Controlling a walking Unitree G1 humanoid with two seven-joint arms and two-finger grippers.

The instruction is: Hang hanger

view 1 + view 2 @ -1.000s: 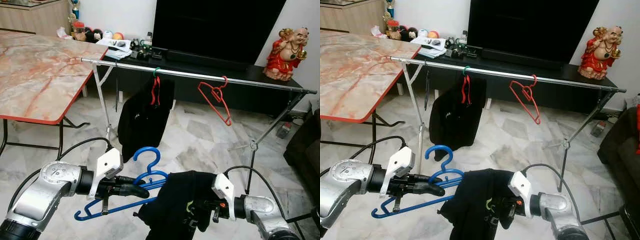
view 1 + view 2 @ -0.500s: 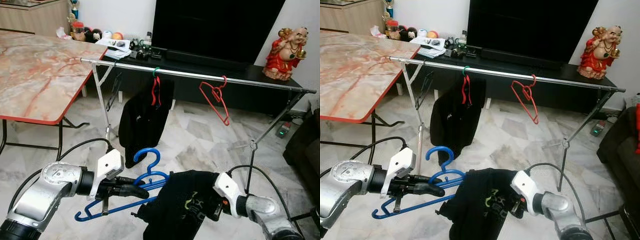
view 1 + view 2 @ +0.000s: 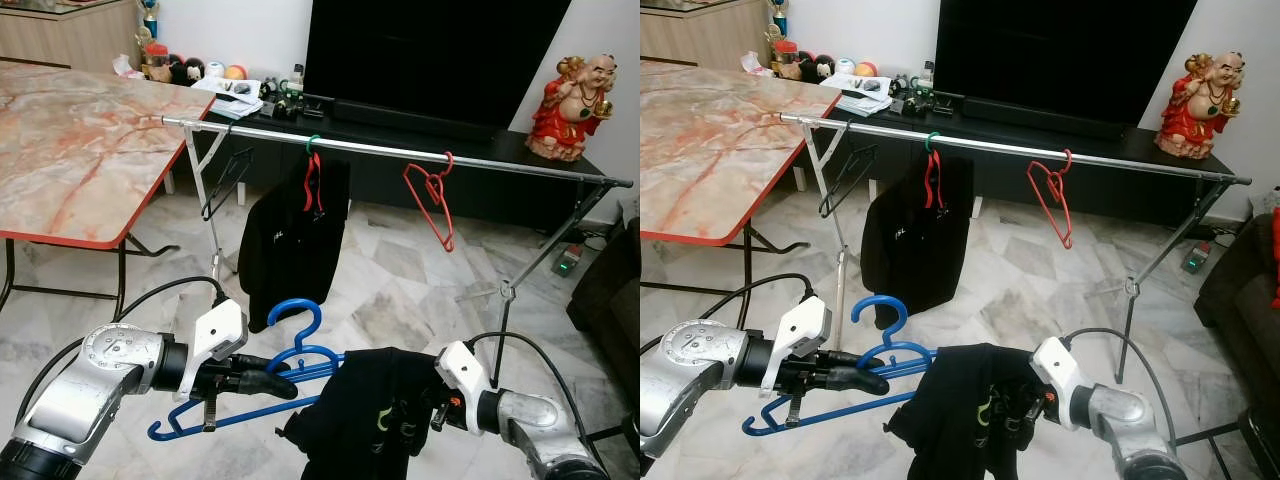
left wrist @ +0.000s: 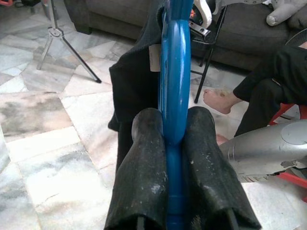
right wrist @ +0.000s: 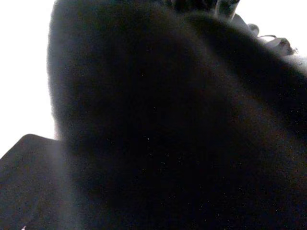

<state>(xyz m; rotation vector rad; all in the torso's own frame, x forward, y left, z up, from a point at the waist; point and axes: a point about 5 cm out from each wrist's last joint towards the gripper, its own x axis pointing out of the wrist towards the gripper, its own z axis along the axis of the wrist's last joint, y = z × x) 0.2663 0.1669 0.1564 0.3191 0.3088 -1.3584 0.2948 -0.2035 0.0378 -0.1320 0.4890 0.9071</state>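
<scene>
My left gripper (image 3: 285, 385) is shut on the upper part of a blue plastic hanger (image 3: 300, 345), held low in front of me; in the left wrist view the fingers (image 4: 144, 158) clamp the blue bar (image 4: 173, 72). A black garment (image 3: 365, 410) drapes over the hanger's right end. My right gripper (image 3: 425, 405) is buried in that cloth and holds it; its wrist view is dark fabric (image 5: 168, 120). Beyond stands a metal clothes rail (image 3: 400, 150).
On the rail hang a black shirt (image 3: 290, 240) on a red hanger, an empty red hanger (image 3: 428, 195) and a black hanger (image 3: 225, 180) at the left end. A marble table (image 3: 70, 140) is at left, a TV (image 3: 430, 50) behind. A seated person's foot (image 4: 220, 98) shows.
My right gripper has turned and drawn slightly right, and the black garment now hangs lower. The black and red hangers on the rail are swinging. My left gripper has kept still.
</scene>
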